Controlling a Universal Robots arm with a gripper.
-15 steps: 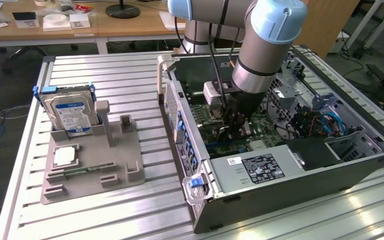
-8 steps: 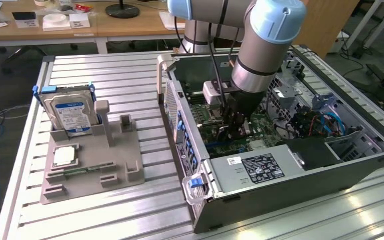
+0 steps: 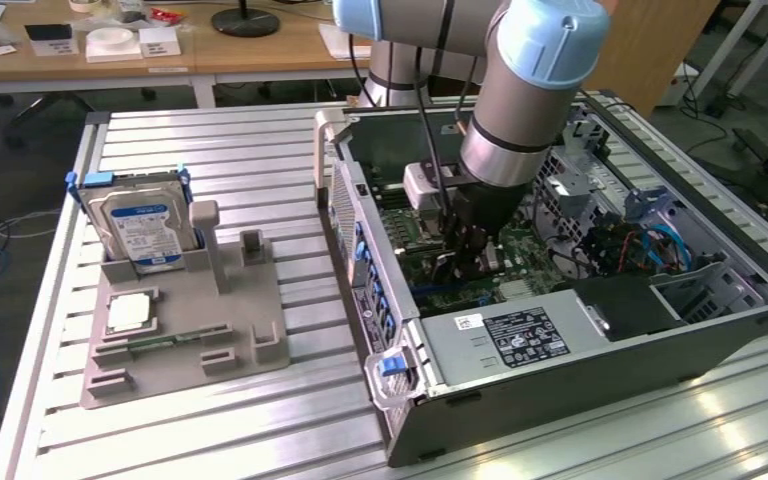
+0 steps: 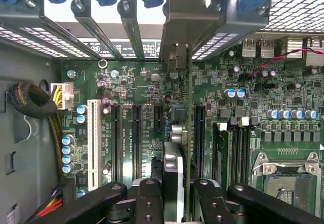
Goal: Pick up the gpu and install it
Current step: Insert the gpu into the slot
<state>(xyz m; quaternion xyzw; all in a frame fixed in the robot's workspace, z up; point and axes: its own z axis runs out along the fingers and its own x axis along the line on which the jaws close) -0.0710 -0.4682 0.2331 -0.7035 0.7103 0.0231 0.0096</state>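
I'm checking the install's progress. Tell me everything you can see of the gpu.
The gpu appears edge-on: a thin dark card with a pale metal bracket at one end, reaching the rear slot openings of the computer case. It stands on edge above the green motherboard, in line with its long slots. The gripper clamps it between its black fingers. Whether it is seated cannot be told.

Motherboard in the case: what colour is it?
The motherboard is green, clearest in the wrist view.
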